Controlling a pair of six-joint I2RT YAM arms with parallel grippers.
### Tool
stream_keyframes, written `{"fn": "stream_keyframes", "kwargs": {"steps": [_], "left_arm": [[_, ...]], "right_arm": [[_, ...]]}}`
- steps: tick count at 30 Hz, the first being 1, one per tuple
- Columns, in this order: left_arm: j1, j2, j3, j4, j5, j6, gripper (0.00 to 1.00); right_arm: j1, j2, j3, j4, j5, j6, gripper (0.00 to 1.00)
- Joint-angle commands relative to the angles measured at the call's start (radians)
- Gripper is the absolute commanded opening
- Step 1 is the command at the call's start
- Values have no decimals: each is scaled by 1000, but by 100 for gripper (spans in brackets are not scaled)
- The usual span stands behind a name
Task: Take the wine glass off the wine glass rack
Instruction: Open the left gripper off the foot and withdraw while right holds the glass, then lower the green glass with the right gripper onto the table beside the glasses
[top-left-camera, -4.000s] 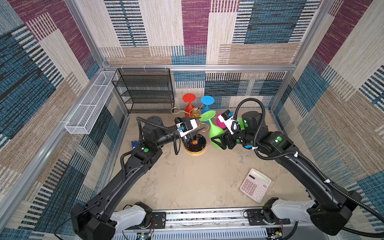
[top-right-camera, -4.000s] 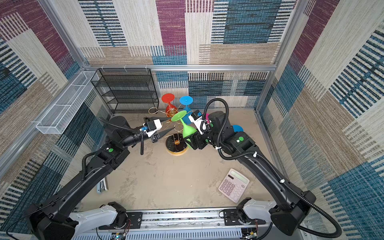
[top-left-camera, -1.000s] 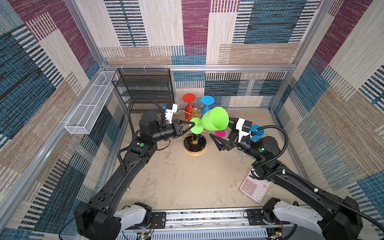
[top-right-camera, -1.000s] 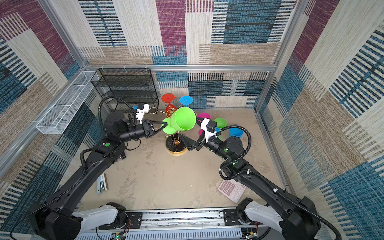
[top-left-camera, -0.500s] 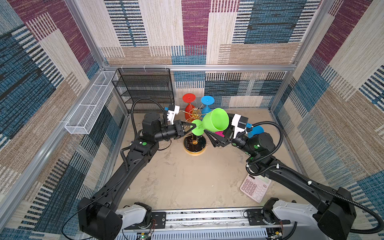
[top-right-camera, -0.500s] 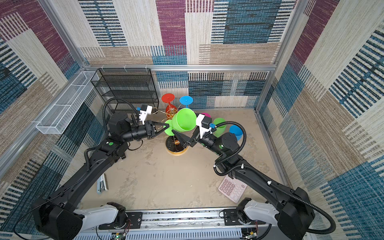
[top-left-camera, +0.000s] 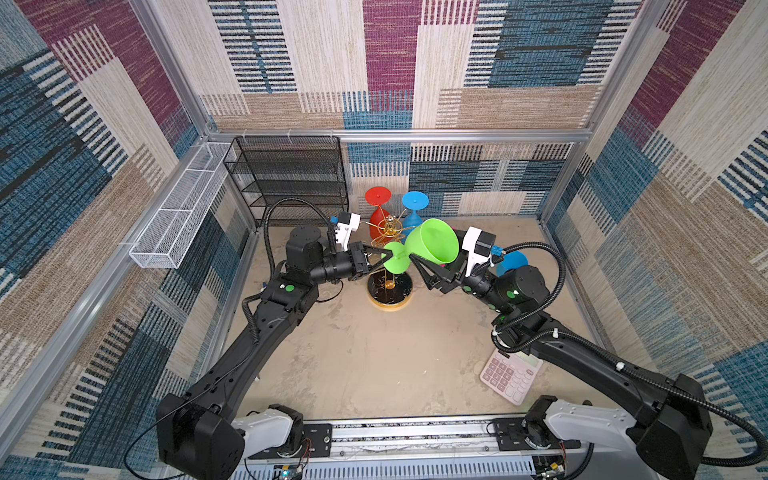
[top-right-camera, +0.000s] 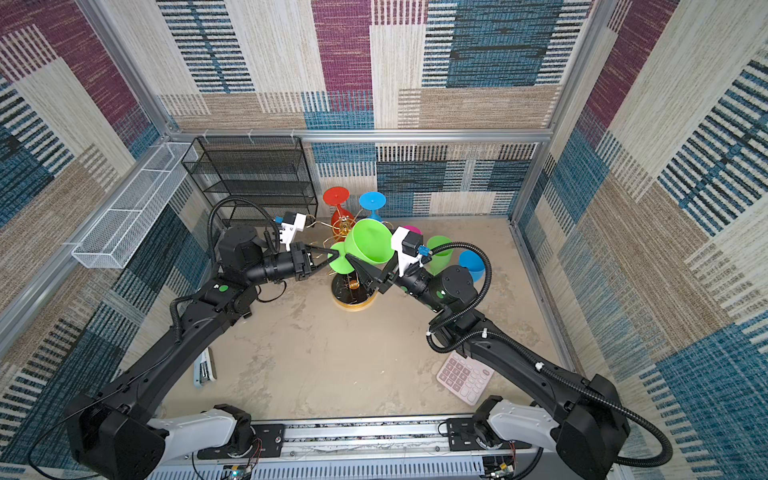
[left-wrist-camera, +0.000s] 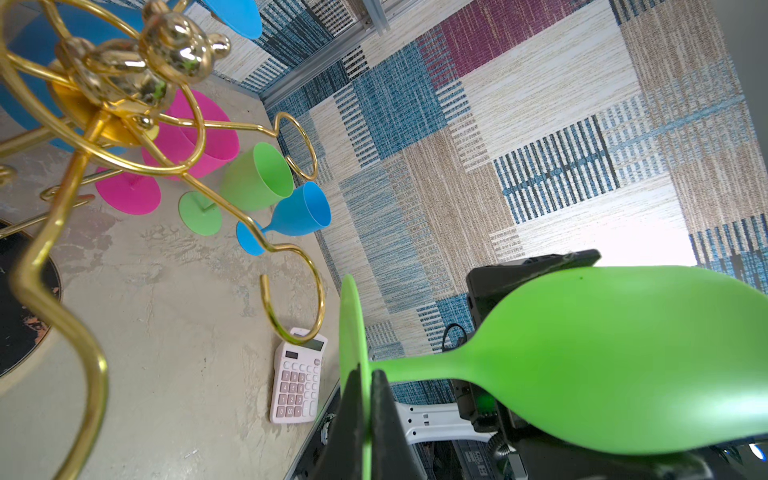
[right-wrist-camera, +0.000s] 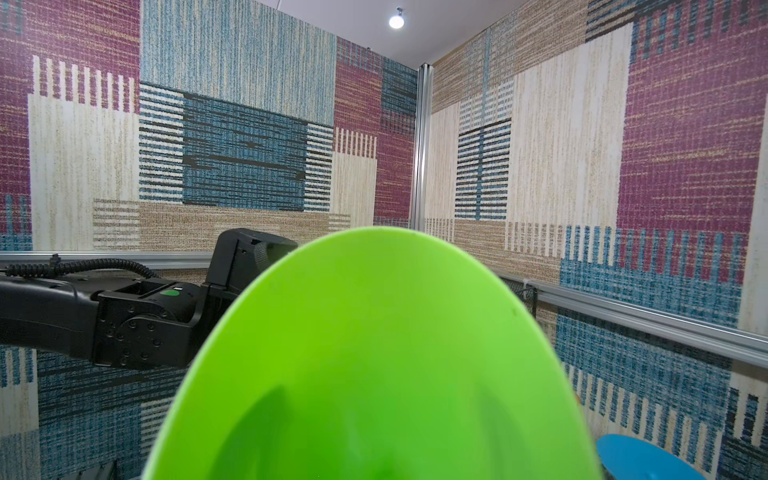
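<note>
Green wine glass (top-left-camera: 432, 245) is off the wine glass rack (top-left-camera: 399, 291), in the air above its base, lying roughly horizontal with the bowl toward the right arm and the foot toward the left. Left end effector (top-left-camera: 381, 258) is pressed together on the edge of the foot disc; the left wrist view shows a black finger on each face of the disc. There the foot sits just beside an empty gold loop, not touching it. Right end effector (top-left-camera: 419, 270) has its jaws spread, tucked close under the bowl near the stem end. The bowl fills the right wrist view and hides the fingers, so I cannot tell if they touch it. Red glass (top-left-camera: 378, 195) and blue glass (top-left-camera: 414, 200) hang on the far side of the rack. Pink, green and blue glasses stand on the desk (top-left-camera: 374, 361) past the rack, near the right arm, and a calculator (top-left-camera: 511, 376) is well apart. Step looks like a handover, left to right, with removal from the rack done. Next move probably needs the right jaws to close on the bowl or stem before the left lets go of the foot. Then turn it upright and set it on the desk clear of the loops. Risk: smooth round bowl could slip.
</note>
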Motion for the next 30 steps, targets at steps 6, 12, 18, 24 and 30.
{"fn": "stream_keyframes", "kwargs": {"steps": [6, 12, 18, 24, 30], "left_arm": [[1, -40, 17, -28, -30, 86, 24], [12, -90, 17, -60, -88, 159, 34], [25, -211, 12, -91, -274, 338, 40], [27, -352, -35, -70, -489, 539, 56], [27, -446, -78, -66, -631, 685, 68]], "right_arm": [[2, -68, 21, -101, 75, 22, 75], [0, -193, 31, -311, 170, 14, 75], [1, -386, -30, -569, 310, 26, 76], [1, -548, -184, -676, 446, 87, 77], [1, -544, -330, -622, 543, 146, 77]]}}
